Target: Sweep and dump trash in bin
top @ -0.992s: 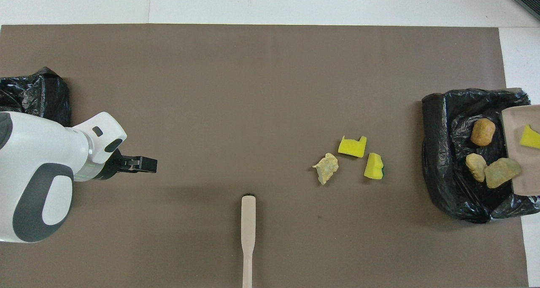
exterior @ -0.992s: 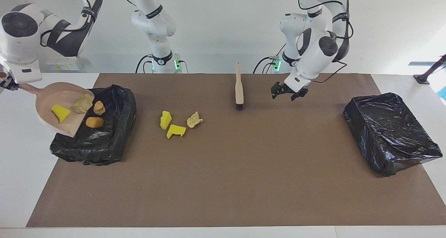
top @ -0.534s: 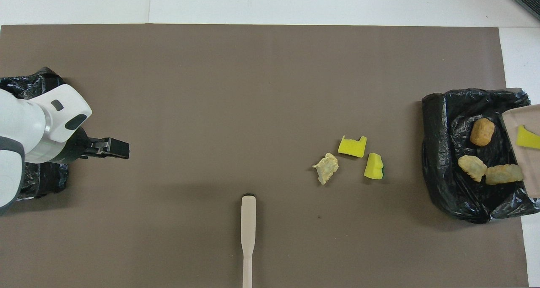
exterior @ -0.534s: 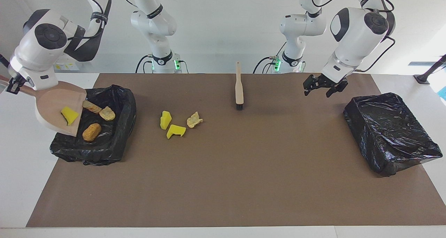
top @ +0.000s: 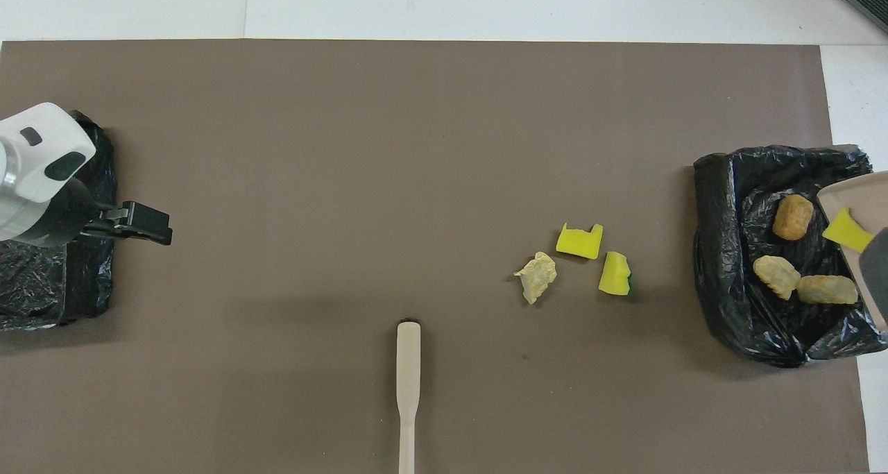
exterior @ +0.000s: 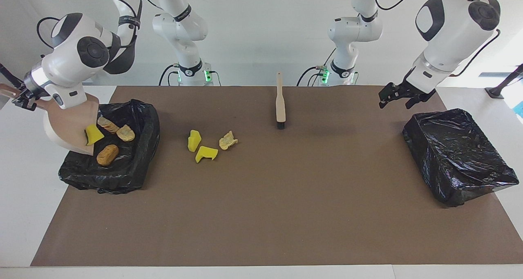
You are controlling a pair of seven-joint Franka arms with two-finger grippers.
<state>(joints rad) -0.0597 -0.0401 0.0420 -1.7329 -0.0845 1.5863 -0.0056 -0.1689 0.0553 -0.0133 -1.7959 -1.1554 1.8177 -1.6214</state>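
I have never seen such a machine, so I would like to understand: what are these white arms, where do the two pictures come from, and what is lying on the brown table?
These are two white robot arms, each ending in a two-finger hand. One picture looks at them from across the table; the other looks down from above their own end.

The right hand holds the handle of a beige plastic dustpan, tilted over a black-lined bin. Three tan bread-like lumps lie in that bin, and a yellow sponge wedge is at the pan's lip.

On the brown mat lie three more scraps and a beige wooden brush. The left hand hangs empty and open near a second black bin.
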